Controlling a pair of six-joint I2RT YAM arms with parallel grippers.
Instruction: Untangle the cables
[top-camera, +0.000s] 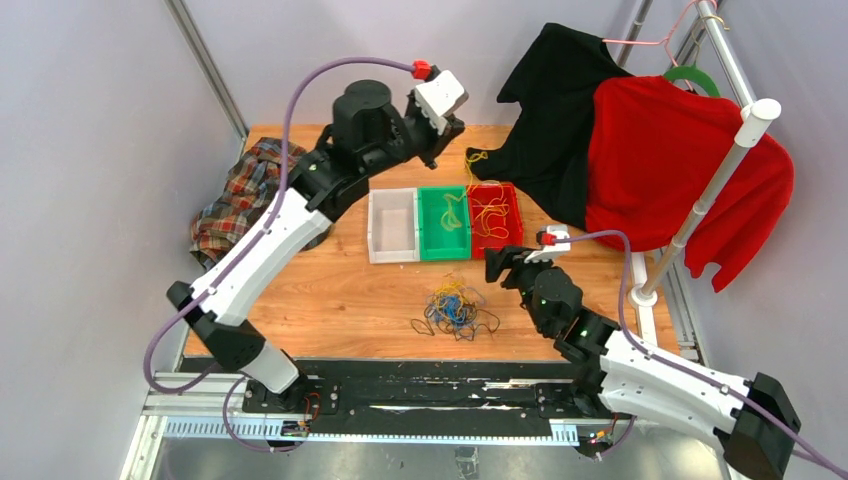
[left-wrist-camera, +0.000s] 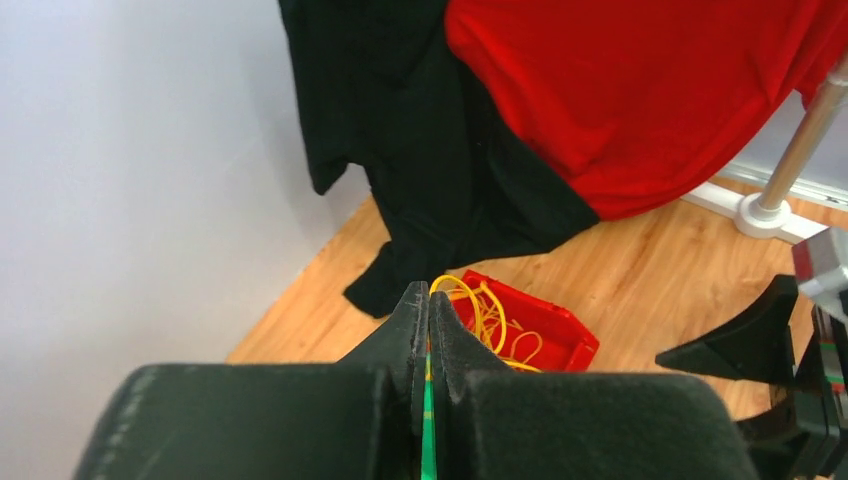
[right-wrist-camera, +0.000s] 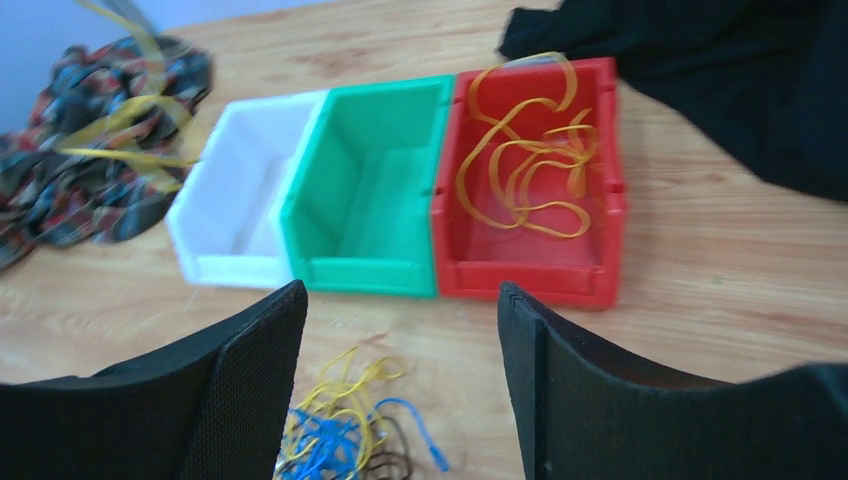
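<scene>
The tangle of yellow, blue and black cables (top-camera: 455, 310) lies on the wooden table in front of the bins, and shows low in the right wrist view (right-wrist-camera: 340, 430). My right gripper (top-camera: 497, 265) is open and empty just right of and above the tangle; its jaws (right-wrist-camera: 400, 300) stand wide apart. My left gripper (top-camera: 452, 140) is raised behind the bins, shut (left-wrist-camera: 429, 300) on a yellow cable (left-wrist-camera: 470, 300) that hangs from its tips toward the red bin (left-wrist-camera: 565, 335). Loose yellow cables (right-wrist-camera: 525, 160) lie in the red bin (right-wrist-camera: 525, 282).
White (top-camera: 392, 228), green (top-camera: 443, 250) and red (top-camera: 497, 187) bins stand in a row mid-table. A plaid cloth (top-camera: 240, 195) lies at the left edge. Black (top-camera: 560, 110) and red (top-camera: 680, 160) shirts hang from a rack at the right, its pole (top-camera: 700, 205) standing on the table.
</scene>
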